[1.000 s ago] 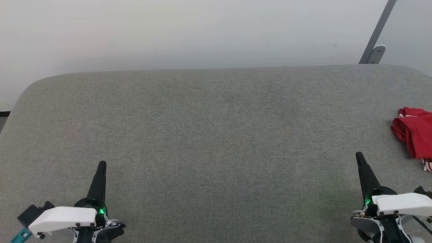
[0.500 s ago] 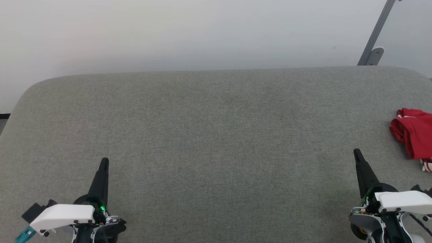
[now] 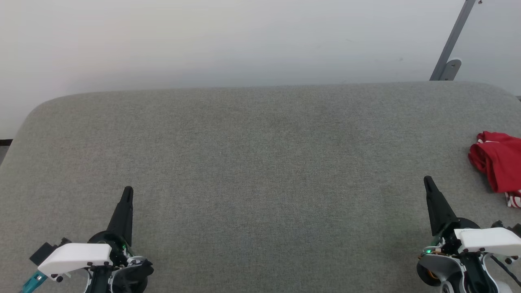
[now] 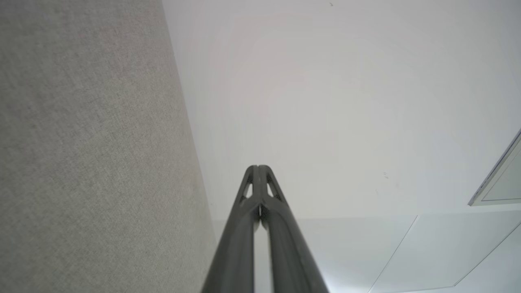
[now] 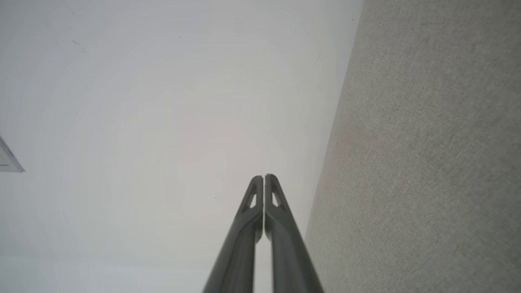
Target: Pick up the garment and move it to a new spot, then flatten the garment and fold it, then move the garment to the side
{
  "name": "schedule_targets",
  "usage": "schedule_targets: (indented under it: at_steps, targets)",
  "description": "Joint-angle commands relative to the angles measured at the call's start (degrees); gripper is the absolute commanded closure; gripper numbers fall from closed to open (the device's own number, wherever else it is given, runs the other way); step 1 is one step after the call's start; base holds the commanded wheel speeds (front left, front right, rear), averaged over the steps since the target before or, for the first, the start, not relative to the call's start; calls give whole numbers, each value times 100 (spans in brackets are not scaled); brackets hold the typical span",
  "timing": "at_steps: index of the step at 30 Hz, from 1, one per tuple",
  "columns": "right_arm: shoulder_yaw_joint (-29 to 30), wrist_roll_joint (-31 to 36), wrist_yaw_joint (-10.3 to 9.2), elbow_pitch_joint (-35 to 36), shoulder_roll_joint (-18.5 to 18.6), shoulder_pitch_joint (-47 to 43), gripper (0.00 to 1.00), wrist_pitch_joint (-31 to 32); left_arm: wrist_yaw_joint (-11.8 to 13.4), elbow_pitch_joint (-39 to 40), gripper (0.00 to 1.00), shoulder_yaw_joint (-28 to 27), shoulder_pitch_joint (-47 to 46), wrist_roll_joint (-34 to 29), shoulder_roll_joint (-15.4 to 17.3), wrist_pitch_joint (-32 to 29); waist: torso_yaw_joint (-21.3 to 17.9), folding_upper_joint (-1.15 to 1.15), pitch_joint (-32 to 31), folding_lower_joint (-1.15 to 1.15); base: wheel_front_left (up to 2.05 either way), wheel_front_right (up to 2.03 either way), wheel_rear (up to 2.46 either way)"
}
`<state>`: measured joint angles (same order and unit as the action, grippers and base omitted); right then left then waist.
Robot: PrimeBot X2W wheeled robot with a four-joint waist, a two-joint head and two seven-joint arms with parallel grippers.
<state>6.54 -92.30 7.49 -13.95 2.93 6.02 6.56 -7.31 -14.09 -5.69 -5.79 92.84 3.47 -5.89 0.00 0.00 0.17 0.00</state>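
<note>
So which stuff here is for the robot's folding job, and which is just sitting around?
For the job:
- red garment, bunched up at the right side of the head view
- left tool, shut, holding nothing
- right tool, shut, holding nothing

Just sitting around:
- grey table, which the garment lies on
- metal post behind the table
- white wall

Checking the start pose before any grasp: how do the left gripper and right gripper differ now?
The right gripper sits near the crumpled red garment on the table's right side; the left gripper is far across the table from it. The left gripper leans rightward, the right gripper leftward. Both have jaws shut and hold nothing.
</note>
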Motion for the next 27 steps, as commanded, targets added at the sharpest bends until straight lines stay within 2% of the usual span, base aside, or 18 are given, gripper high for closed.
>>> schedule_targets:
  at_steps: [1,27]
  targets:
    - [-2,-18,0,-18,-12,42,100,18,-32,-5,100,-17,-79,31,-11,-28,0,0,0,0,0,0,0]
    - [-4,-20,0,-18,-11,36,100,16,-31,-4,100,-43,-77,-3,-29,-45,0,0,0,0,0,0,0]
